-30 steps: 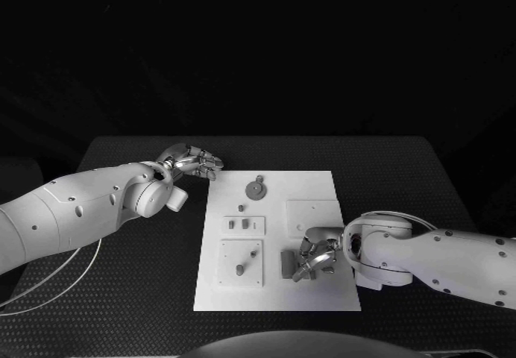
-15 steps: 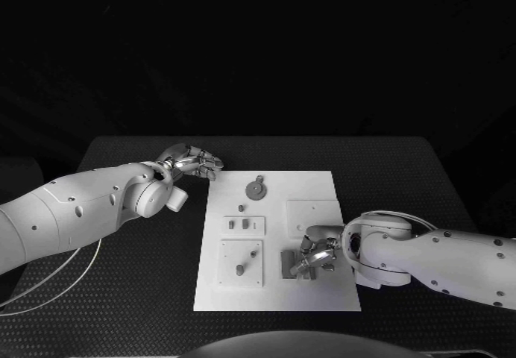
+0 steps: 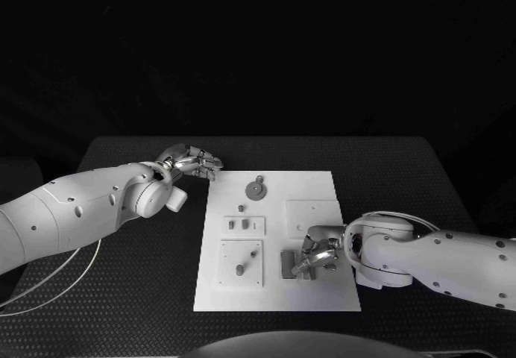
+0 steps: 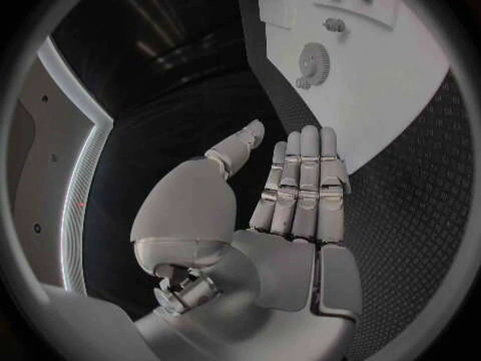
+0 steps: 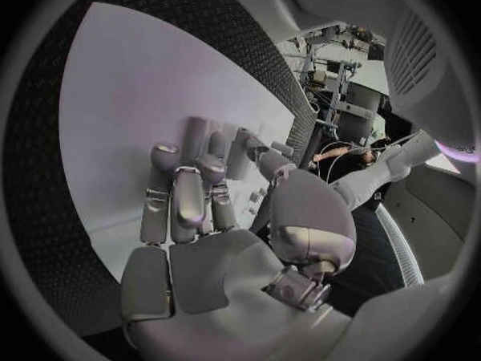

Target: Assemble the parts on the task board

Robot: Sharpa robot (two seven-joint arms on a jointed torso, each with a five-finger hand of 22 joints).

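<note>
Touching grey part (image 3: 290, 264) on task board (image 3: 323, 294): right hand (image 3: 318, 253).

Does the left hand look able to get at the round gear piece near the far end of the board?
Probably yes: the left hand is empty beside the task board, with nothing between it and the gear.

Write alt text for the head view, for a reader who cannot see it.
A white task board lies on a black table, and the robot's right hand is lowered onto a grey part near the board's right side. The left hand hovers off the board's far left corner, holding nothing. A round geared part lies near the board's far edge.
</note>
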